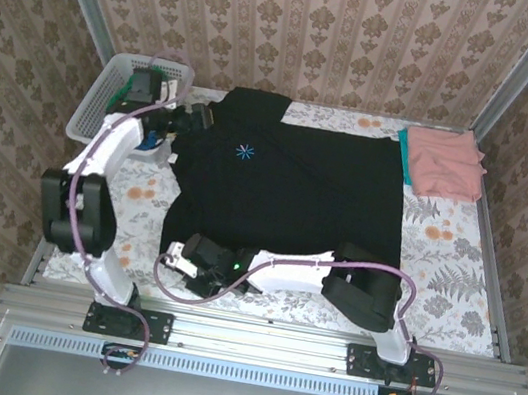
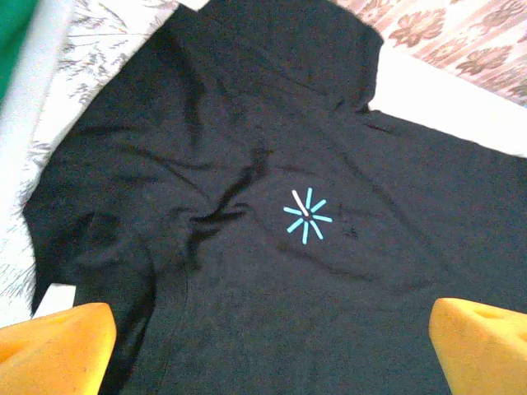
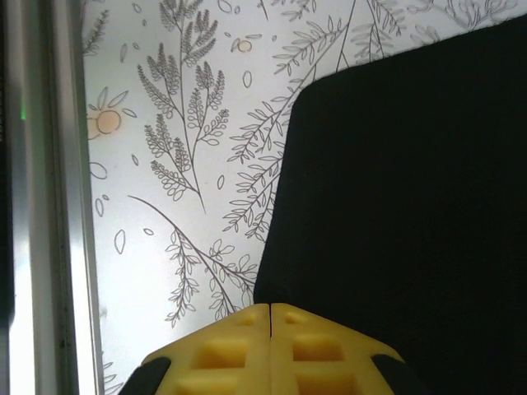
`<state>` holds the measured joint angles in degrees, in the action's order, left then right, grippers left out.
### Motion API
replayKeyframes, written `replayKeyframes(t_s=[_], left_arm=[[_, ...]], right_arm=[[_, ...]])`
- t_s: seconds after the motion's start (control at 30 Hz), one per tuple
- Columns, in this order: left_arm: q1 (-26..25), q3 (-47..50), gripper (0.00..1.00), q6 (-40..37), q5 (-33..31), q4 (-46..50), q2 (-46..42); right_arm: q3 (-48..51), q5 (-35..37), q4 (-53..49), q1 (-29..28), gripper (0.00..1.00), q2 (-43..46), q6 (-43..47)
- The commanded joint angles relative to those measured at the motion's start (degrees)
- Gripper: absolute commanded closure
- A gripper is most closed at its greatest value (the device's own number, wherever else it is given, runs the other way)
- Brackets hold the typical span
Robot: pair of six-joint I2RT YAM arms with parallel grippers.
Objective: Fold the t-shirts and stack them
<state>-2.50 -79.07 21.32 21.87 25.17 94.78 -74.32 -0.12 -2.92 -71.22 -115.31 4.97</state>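
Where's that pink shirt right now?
In the overhead view, the pink t-shirt lies folded at the far right corner of the table, beside the spread black t-shirt.

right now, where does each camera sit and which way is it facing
top external: above and behind the bases, looking down on the table; left arm and right arm show, over the black t-shirt.
left wrist: on the left arm, looking down at the shirt's starburst print; open left end effector shows.
right wrist: low, facing the shirt's edge and the table; shut right end effector shows.
shared: the black t-shirt.
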Motion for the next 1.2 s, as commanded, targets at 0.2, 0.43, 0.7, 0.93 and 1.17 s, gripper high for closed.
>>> replayKeyframes(t_s=[0.2,0.43,0.7,0.93,1.17], left_arm=[[5.1,21.0,0.0,4.1,-8.4,1.0,-24.6],[3.5,40.5,0.0,9.4,-9.3,3.5,-41.3],[-5.2,51.1,0.07,14.4,-6.7,4.4,-49.8],[-13.8,55.9,0.16,18.5,-9.0,6.0,-50.0],[-18.4,57.6,0.55,21.6,-9.6,-1.9,-41.9]], right_arm=[[3.2,-8.1,2.1,4.0,1.0,9.6,-3.8],[-1.1,-15.1,-1.3,14.1,0.74,1.6,-11.3],[2.7,-12.1,-3.7,16.6,0.53,7.2,-7.9],[16.6,-11.7,2.9,14.7,0.5,17.8,-8.0],[21.4,-9.8,6.2,14.2,0.5,19.6,-10.0]])
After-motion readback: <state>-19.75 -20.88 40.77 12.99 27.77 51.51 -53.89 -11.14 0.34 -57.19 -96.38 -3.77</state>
